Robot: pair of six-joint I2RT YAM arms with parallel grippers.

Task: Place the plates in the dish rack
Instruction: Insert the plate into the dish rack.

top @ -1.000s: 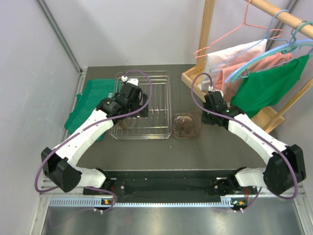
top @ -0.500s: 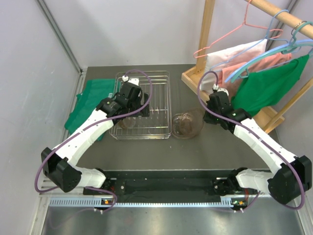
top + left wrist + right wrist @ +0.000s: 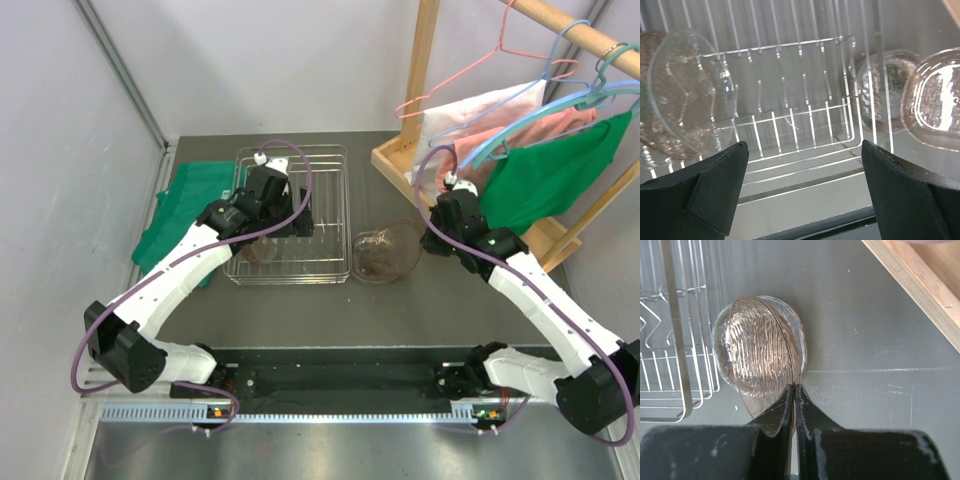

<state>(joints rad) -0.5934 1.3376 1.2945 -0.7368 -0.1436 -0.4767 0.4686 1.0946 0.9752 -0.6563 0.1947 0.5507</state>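
Plate (image 3: 760, 350) rim pinched between closed right fingers (image 3: 780, 412), beside dish rack (image 3: 325, 190); left fingers (image 3: 715, 192) spread wide over rack.

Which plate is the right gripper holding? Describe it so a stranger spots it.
Find the dish rack. Just right of it a clear plate lies flat. The held plate tilts up next to that one, its rim pinched in the right gripper.

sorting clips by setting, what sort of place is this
Probably a robot test bench staged for household chores, not a real kitchen: two robot arms bolted to a grey table, a wire dish rack and glass plates, and a wooden clothes rail hung with garments.
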